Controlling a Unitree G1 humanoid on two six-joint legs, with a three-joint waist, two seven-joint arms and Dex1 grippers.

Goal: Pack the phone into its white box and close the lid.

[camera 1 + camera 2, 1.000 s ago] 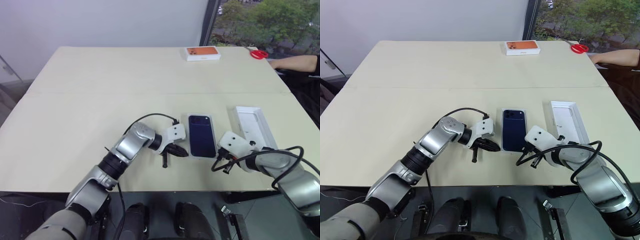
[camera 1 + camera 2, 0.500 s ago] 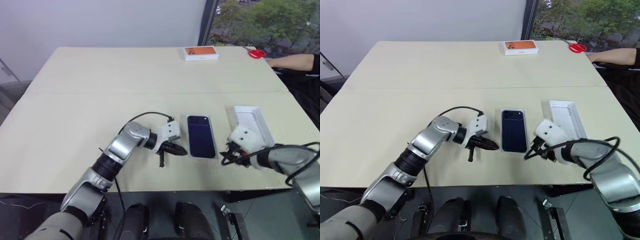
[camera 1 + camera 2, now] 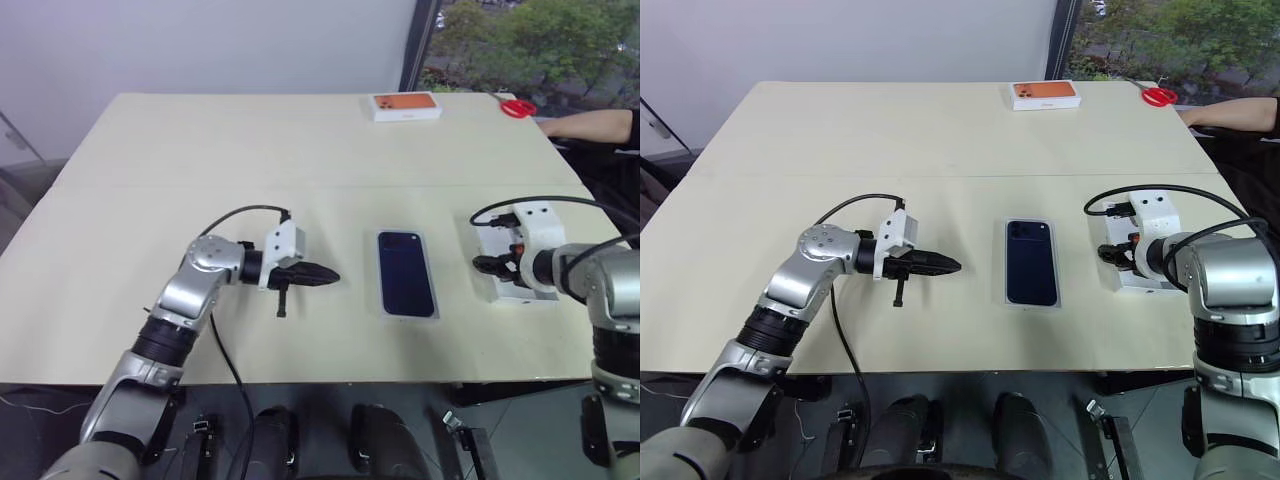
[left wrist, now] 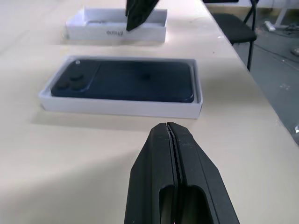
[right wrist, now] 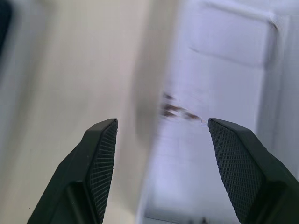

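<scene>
Left gripper (image 3: 948,266): fingers pressed flat together, empty, tips aimed level toward the phone; hung over bare table to the left of the phone, apart from it.
Right gripper (image 5: 159,154): fingers (image 5: 100,158) spread wide, nothing between them; hovered over the near left wall of the lid, to the right of the phone.
Phone (image 3: 1029,261): dark navy, back up, camera cluster at its far left corner; lay flat inside the white box, near the table's front edge.
White box (image 4: 121,108): shallow tray, low white walls framing the phone on all sides; uncovered.
Lid (image 3: 495,268): white, open side up, plain white inside; lay on the table right of the phone, well apart, long sides roughly parallel with the phone; partly hidden beneath the right wrist.
Table (image 3: 890,140): pale cream top, a seam across it beyond the phone.
Orange-topped box (image 3: 1045,94): white sides; far side of the table, well beyond the phone.
Red scissors (image 3: 1158,96): at the far right edge, right of the orange-topped box.
Person's arm (image 3: 1240,114): lay at the far right edge, just beyond the scissors.
</scene>
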